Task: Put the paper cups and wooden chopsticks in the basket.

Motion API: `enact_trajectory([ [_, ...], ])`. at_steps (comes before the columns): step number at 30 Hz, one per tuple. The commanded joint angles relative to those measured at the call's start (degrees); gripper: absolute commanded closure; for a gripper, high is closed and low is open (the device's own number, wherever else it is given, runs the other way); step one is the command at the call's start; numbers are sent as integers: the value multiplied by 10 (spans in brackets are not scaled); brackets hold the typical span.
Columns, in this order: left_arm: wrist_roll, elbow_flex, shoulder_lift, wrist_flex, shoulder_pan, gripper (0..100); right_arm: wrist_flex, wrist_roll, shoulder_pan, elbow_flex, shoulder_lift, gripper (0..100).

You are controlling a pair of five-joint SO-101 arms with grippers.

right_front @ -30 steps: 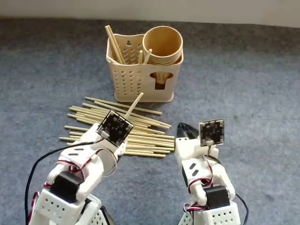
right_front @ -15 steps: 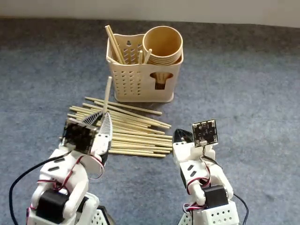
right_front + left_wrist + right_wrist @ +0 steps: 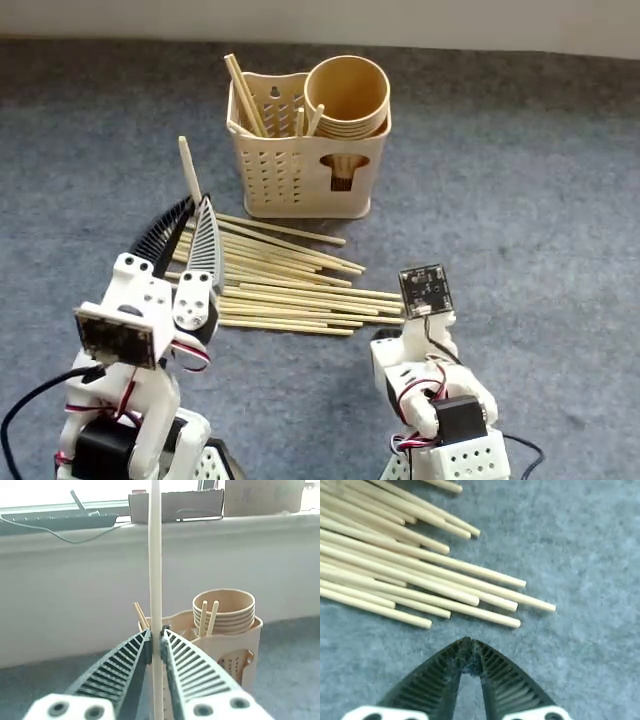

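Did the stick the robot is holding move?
Yes. The held chopstick in the left gripper swung left; its tip was before the basket, now left of it.

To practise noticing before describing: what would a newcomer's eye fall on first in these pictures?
First, the left gripper, shut on one chopstick raised above the table in front of the basket. Next, the pile of chopsticks spread between the arms and the basket, and the stacked cups standing inside it.
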Motion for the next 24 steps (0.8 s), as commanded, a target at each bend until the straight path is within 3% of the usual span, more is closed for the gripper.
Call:
enact_trajectory([
  [1, 4, -8, 0, -68, -3, 993, 21, 7, -1, 65, -6, 991],
  [14, 2, -7, 0, -224, -7, 993, 21, 7, -1, 65, -6, 991],
  [24, 0, -29, 0, -242, -7, 993, 21, 7, -1, 65, -6, 991],
])
